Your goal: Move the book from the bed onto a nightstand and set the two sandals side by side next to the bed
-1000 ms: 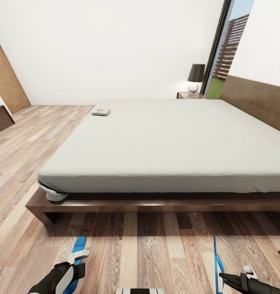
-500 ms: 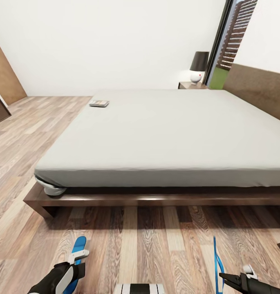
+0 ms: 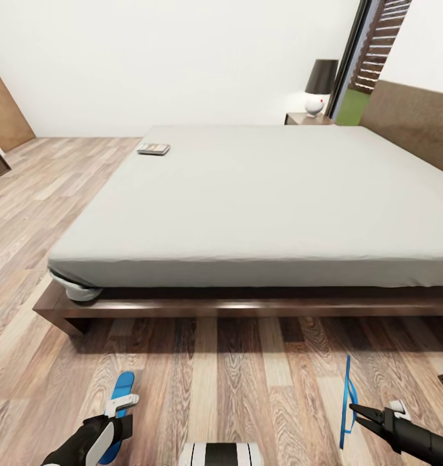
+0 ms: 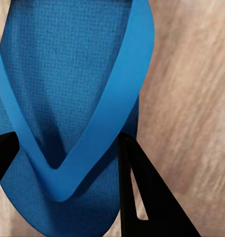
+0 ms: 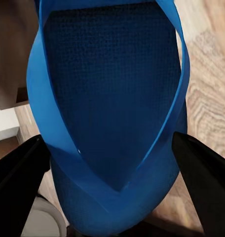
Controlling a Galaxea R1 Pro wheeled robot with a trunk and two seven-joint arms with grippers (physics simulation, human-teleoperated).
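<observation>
The large low bed [image 3: 260, 200] with its pale grey mattress and dark wooden frame stands just ahead, and the small pale paperback book [image 3: 153, 149] lies near its far left corner, a long reach away. Each bright blue flip-flop sandal is carried: the left claw [image 3: 121, 409] is clamped on one [image 3: 122, 388], and the right claw [image 3: 367, 415] pinches the other [image 3: 346, 401], which hangs edge-on. That thin grip may slip, or the sandal could land on its side when set down.
</observation>
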